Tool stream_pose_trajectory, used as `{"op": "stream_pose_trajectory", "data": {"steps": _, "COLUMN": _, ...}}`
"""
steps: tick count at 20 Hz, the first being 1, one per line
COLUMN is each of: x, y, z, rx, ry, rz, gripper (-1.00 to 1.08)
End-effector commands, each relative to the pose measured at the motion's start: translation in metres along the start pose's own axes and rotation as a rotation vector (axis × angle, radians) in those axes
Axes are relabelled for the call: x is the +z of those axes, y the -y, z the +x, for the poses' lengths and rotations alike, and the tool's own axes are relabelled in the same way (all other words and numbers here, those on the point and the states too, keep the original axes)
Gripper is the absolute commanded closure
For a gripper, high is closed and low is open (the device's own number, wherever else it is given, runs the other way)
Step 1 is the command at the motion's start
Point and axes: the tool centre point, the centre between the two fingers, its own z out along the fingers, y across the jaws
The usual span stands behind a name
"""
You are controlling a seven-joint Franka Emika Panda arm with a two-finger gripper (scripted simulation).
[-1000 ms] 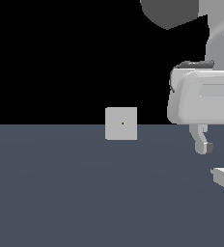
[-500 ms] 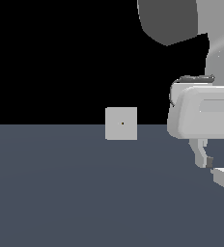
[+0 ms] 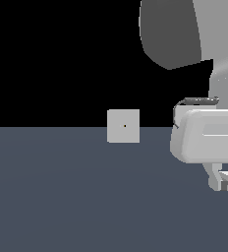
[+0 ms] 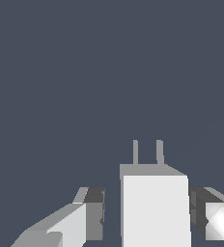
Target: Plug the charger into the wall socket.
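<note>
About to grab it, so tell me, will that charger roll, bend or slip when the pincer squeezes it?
The charger looks like a rigid, flat-sided block, so it probably won't roll or bend. Its smooth faces might slip between the fingers. The two thin prongs look like its most delicate part.

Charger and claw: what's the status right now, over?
Claw open, straddling charger, not gripping. Charger prongs visible, on floor. Wall socket apart, nothing between.

Exterior view low, facing wall socket, wrist view close above charger
</note>
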Motion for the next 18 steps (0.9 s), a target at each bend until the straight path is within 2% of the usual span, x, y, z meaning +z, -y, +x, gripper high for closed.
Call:
{"op": "stream_pose_trajectory", "data": {"steps": 1, "x": 0.001, "y": 0.000, "z": 0.000, "rx": 0.000, "ry": -0.001, "rz": 0.000, "gripper": 1.08}}
{"op": "stream_pose_trajectory", "data": {"steps": 12, "x": 0.000, "y": 0.000, "z": 0.001, "rx": 0.001, "ry": -0.001, "rz": -0.001, "gripper": 1.08}}
{"op": "stream_pose_trajectory", "data": {"steps": 18, "x": -0.006, "y": 0.014, "z": 0.008, "rx": 0.012, "ry": -0.001, "rz": -0.001, "gripper": 1.08}}
